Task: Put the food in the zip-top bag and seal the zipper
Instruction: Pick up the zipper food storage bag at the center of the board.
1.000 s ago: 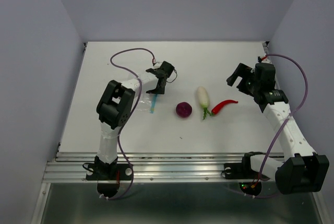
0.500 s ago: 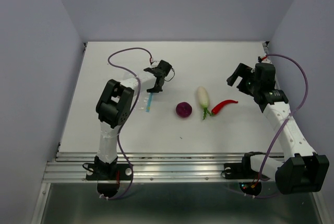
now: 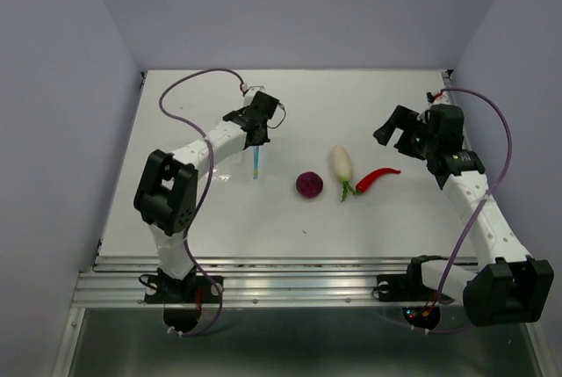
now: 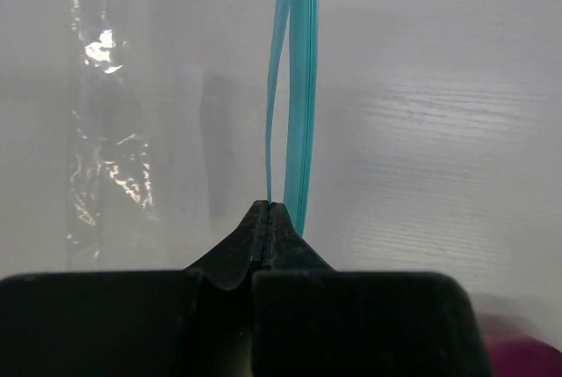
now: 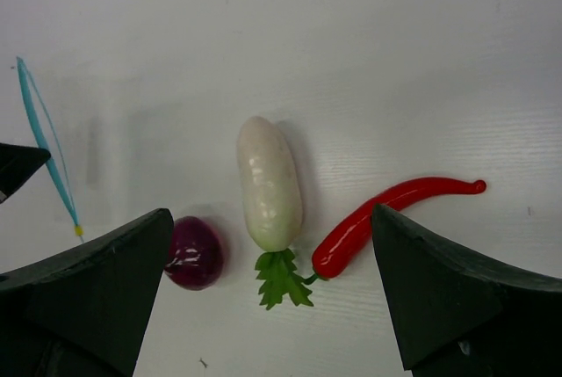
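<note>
The zip-top bag [image 3: 235, 154] lies clear and crinkly left of centre, and its plastic [image 4: 105, 157] glints in the left wrist view. The light blue zipper [image 3: 255, 164] [image 4: 303, 87] is split into two lips. My left gripper [image 3: 257, 127] [image 4: 268, 211] is shut on the left lip. The food lies in a row to the right: a dark purple ball [image 3: 309, 184] [image 5: 196, 252], a white radish [image 3: 341, 163] [image 5: 270, 184] and a red chili [image 3: 378, 178] [image 5: 386, 214]. My right gripper [image 3: 399, 131] [image 5: 270, 212] hangs open above the food, touching nothing.
White table [image 3: 369, 219] with pale walls on three sides. A metal rail [image 3: 290, 285] runs along the near edge by the arm bases. Purple cables loop above both arms.
My left gripper has shut on the zipper lip and risen, its elbow swinging out leftward. The bag's strip shifted slightly. The right arm has barely moved.
</note>
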